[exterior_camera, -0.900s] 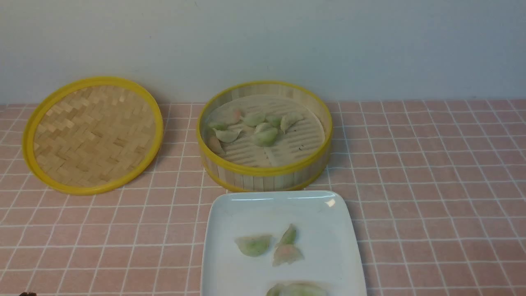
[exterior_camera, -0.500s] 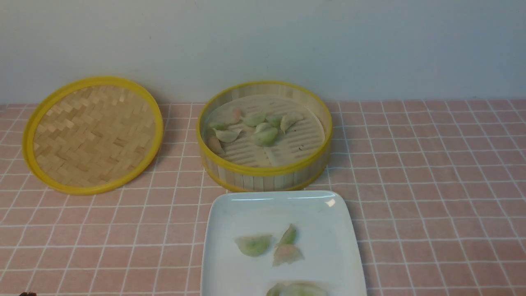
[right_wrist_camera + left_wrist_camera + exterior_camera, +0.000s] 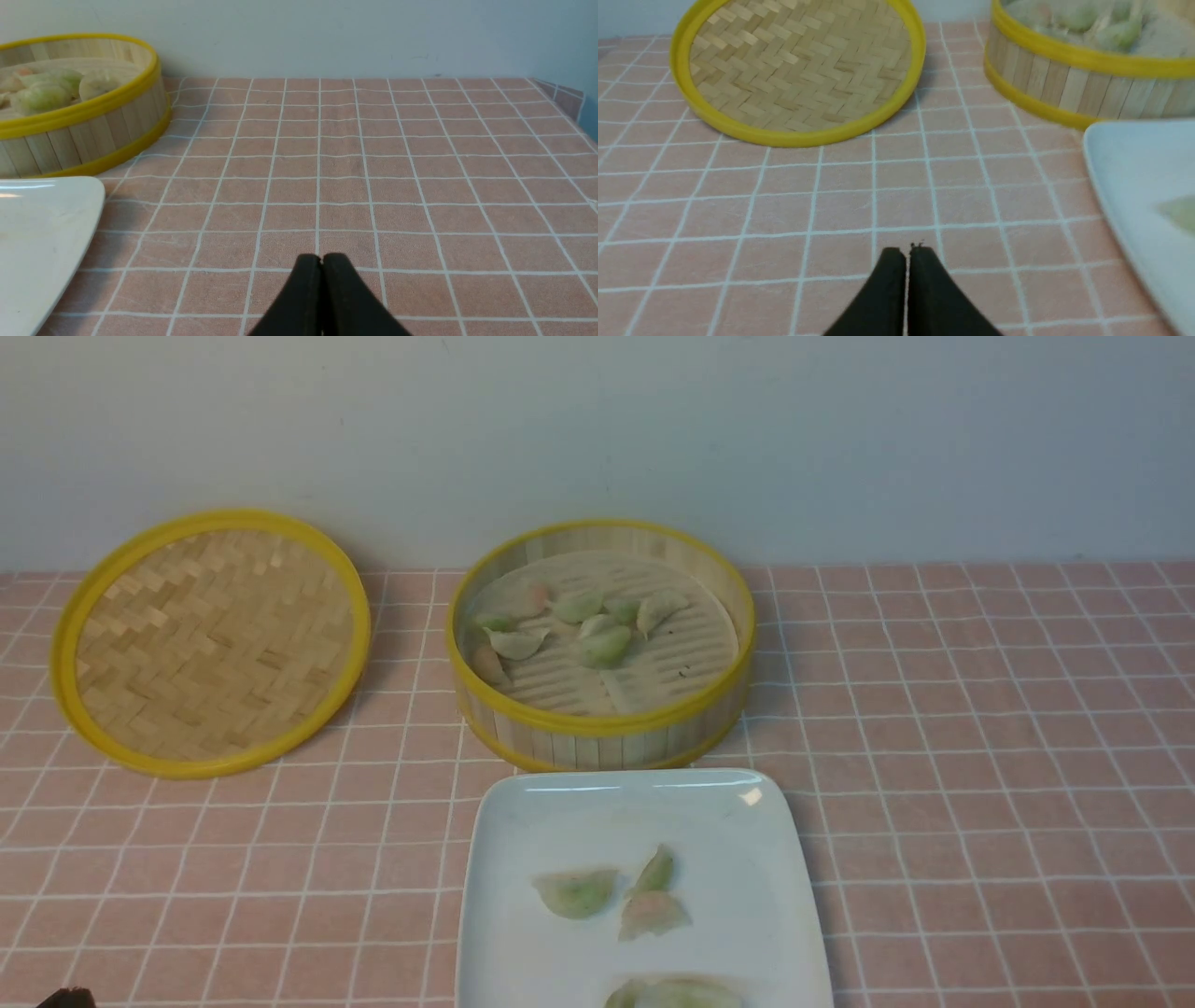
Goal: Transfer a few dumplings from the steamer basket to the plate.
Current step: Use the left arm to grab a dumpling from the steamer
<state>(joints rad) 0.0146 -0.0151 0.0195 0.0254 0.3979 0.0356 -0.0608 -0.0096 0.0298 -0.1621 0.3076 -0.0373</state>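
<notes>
The round bamboo steamer basket [image 3: 597,721] stands at the middle back with several pale green and pinkish dumplings [image 3: 602,646] on its slotted floor. In front of it lies the white plate [image 3: 523,821], holding several dumplings [image 3: 576,891], one cut off by the frame's lower edge. My left gripper [image 3: 906,252] is shut and empty, low over the cloth to the left of the plate [image 3: 1120,158]; only a dark tip [image 3: 67,999] shows in the front view. My right gripper [image 3: 321,257] is shut and empty over the cloth to the right of the plate [image 3: 70,196] and basket [image 3: 93,135].
The flat woven lid [image 3: 213,639] with a yellow rim lies left of the basket, tilted against the wall. A pink checked cloth [image 3: 980,756] covers the table. The table's right edge [image 3: 577,109] shows in the right wrist view.
The dark tip of my left gripper at the lower left corner of the front view has crept slightly further into the frame. Nothing else has moved.
</notes>
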